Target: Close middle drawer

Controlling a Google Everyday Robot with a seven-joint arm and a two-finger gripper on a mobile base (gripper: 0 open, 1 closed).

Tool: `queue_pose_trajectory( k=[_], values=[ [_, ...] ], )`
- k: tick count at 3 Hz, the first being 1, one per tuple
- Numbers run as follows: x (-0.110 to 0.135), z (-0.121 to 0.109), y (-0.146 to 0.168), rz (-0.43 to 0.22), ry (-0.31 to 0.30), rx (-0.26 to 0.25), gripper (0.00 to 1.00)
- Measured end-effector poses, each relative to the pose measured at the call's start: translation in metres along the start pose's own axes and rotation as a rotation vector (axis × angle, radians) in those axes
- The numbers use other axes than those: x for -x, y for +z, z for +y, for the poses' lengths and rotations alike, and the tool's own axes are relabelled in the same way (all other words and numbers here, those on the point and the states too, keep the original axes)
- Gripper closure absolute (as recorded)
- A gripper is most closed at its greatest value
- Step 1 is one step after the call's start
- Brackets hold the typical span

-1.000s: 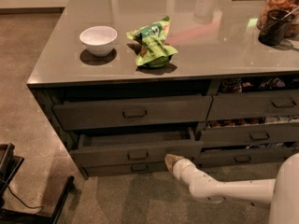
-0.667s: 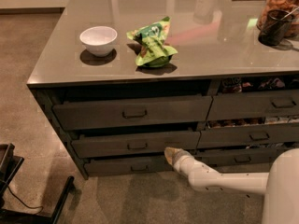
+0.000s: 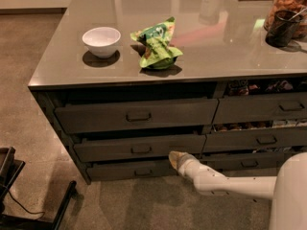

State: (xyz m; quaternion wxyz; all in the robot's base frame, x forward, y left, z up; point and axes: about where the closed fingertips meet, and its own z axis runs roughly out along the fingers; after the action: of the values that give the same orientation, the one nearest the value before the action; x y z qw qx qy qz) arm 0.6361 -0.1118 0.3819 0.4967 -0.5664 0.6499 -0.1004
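Lower left of frame: a dark metal frame on the floor, cut off by the edge. Upper left on the grey worktop: a white bowl, empty and upright. Just right of it, apart from it, a crumpled green snack bag.

Below the worktop's front edge is a wide stack of three dark drawers. The top drawer has the tallest front and shows a dark gap above it. The middle drawer sits centre-left of frame, small pull handle at its centre. Its front is nearly in line with the cabinet, maybe a sliver out, with a thin dark gap along its top. The bottom drawer is under it.

Lower centre: the claw, tan-tipped, is at the lower right corner of the middle drawer's front, over the right end of the bottom drawer. Can't tell how wide it is open, and nothing is seen held in it. The white arm runs from it to the lower right corner.

Right side: a stack of narrower drawers, with goods showing in the gaps. Upper right on the worktop: a dark cup in front of a jar.
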Motion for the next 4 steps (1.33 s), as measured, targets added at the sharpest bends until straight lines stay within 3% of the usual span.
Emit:
queue_pose_trajectory(
  k=[3, 4],
  values=[
    [-0.016, -0.022, 0.018, 0.012, 0.117, 0.182, 1.0],
    [-0.016, -0.022, 0.018, 0.012, 0.117, 0.182, 1.0]
  ],
)
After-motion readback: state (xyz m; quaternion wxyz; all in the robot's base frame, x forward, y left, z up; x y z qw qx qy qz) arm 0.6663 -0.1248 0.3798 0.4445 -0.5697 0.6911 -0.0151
